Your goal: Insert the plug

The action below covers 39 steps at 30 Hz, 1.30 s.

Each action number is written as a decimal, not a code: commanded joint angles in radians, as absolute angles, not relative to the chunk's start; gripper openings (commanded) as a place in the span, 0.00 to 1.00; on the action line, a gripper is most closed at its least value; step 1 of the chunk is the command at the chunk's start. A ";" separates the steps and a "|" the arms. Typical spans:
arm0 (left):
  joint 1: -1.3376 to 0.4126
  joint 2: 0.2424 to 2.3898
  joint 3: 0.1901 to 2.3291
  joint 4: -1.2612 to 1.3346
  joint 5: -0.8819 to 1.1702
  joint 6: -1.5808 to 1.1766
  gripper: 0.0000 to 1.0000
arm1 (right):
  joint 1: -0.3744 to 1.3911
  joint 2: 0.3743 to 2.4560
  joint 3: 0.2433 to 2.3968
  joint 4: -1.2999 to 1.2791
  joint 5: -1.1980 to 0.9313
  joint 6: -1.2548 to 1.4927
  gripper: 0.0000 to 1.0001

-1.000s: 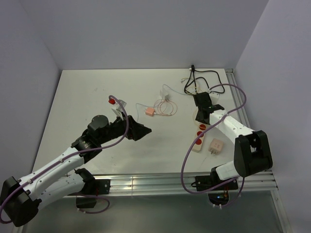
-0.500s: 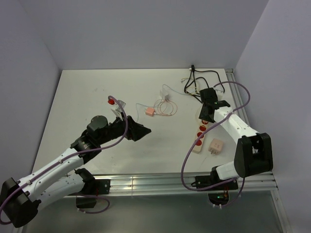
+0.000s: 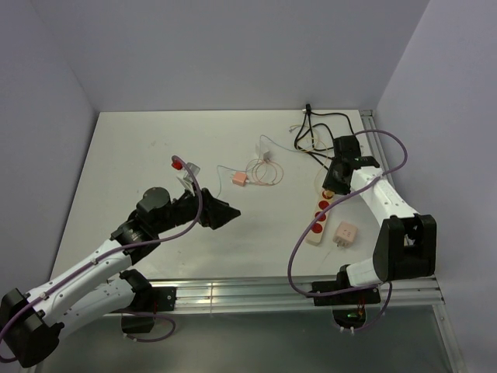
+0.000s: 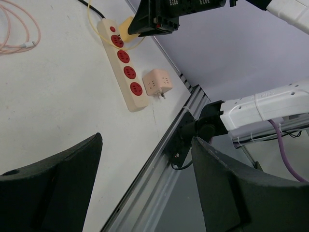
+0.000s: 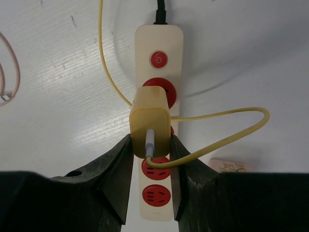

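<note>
Yellow block plug (image 5: 150, 126), yellow cable trailing from its back, sat over upper sockets of cream, red-socketed power strip (image 5: 158, 58); strip flat near desk's right edge.

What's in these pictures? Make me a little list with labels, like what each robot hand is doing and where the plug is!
Right gripper: shut on the yellow plug
Yellow plug: over the power strip, near its switch end; cannot tell if it is pushed in
Left gripper: open, holding nothing, above the table
Power strip: cream with red sockets, lying flat on the table
Pink adapter: beside the strip's other end, not plugged in
</note>
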State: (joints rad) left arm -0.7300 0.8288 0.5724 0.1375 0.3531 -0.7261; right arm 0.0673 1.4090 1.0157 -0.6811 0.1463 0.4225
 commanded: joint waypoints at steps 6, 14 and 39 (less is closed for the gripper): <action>-0.732 0.842 0.620 0.126 0.422 -0.707 0.79 | 0.066 1.408 1.014 -0.643 0.117 0.449 0.00; -0.732 0.848 0.615 0.120 0.454 -0.695 0.80 | 0.075 1.414 0.999 -0.658 0.147 0.462 0.00; -0.732 0.864 0.627 0.144 0.505 -0.719 0.80 | 0.097 1.529 1.066 -0.718 0.183 0.462 0.00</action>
State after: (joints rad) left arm -0.7300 0.8558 0.5846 0.1081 0.4759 -0.7200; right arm 0.0895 1.4780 1.0252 -0.6632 0.1589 0.4564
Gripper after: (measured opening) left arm 0.796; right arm 0.393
